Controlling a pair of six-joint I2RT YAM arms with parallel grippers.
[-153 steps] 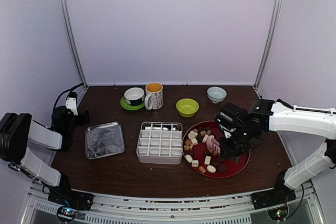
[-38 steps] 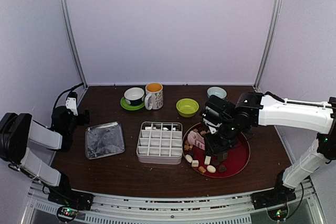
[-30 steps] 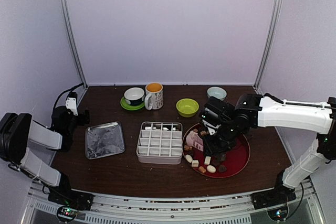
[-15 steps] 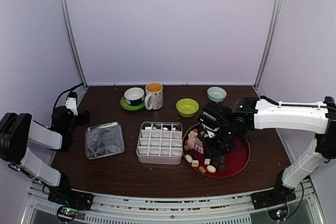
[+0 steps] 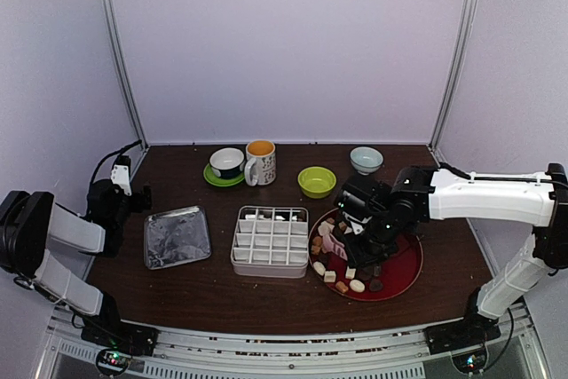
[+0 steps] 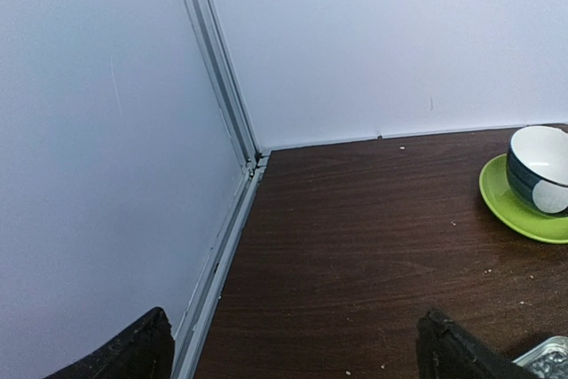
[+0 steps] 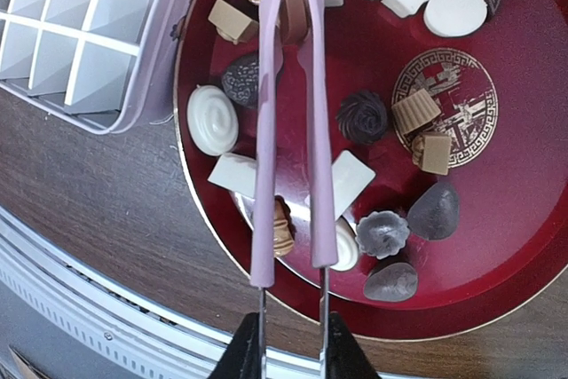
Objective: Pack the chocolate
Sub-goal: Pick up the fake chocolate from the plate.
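The chocolate [image 7: 213,119] lies as several small white, tan and dark pieces on a round red tray [image 7: 497,219], right of the white grid box [image 5: 269,241]. My right gripper [image 7: 293,357] is shut on the handles of pink tongs [image 7: 264,175] and hovers over the tray's left half [image 5: 364,235]. The tong arms stand close together, with a brown piece [image 7: 291,17] between their tips. A few pale pieces sit in the box's back row [image 5: 266,217]. My left gripper [image 6: 297,348] is open and empty, low over the table's far-left corner [image 5: 133,197].
A silver tin lid [image 5: 177,237] lies left of the box. Along the back stand a cup on a green saucer [image 5: 226,166], a mug [image 5: 260,162], a green bowl [image 5: 317,181] and a pale bowl [image 5: 366,160]. Walls and metal posts close three sides.
The right arm has shifted a little left over the tray. The tong arms have squeezed closer together around a brown piece. The left arm has not moved.
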